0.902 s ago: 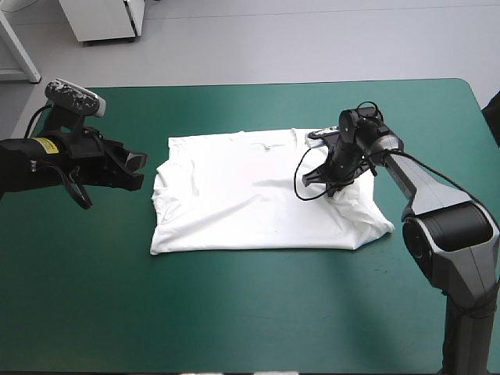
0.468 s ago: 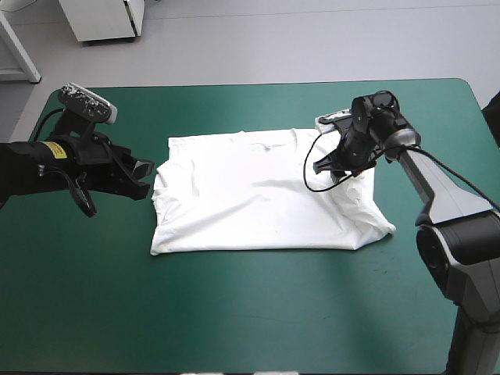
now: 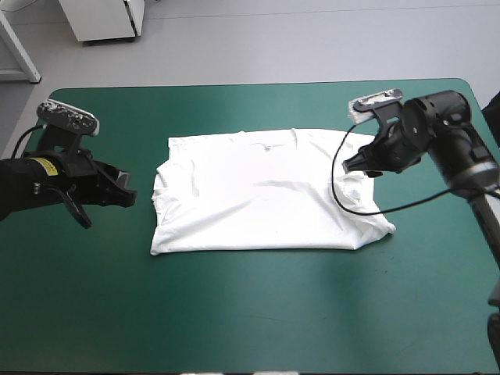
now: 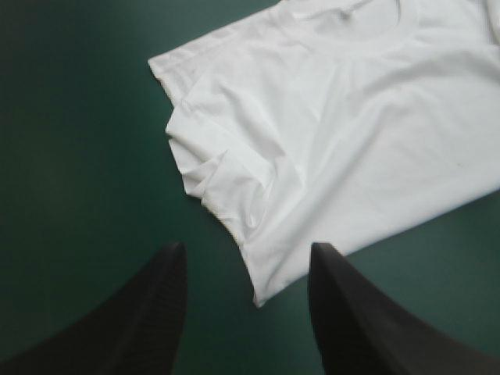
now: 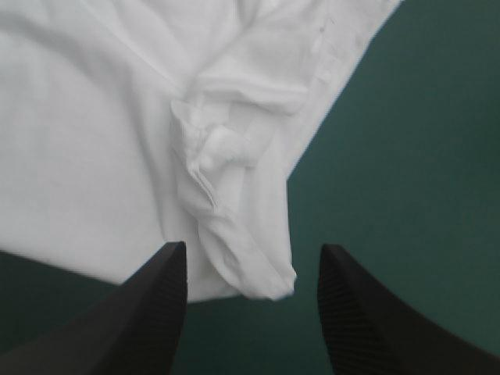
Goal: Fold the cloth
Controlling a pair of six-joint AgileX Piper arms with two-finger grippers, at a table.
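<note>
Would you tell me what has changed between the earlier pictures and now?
The right hand pulled back rightward off the T-shirt and now stands open, holding nothing. The left hand, also open, edged toward the T-shirt, then withdrew left. The T-shirt lies spread as before.

- We see a surface with a teal-green cover filling most of the high view; its far corners are rounded
- Beyond its far edge lies a pale grey floor, smooth and evenly lit
- On that floor, past the far left corner, stands a white cabinet; only its lower part shows
- Left of the cabinet we see a white slanted frame leg
</note>
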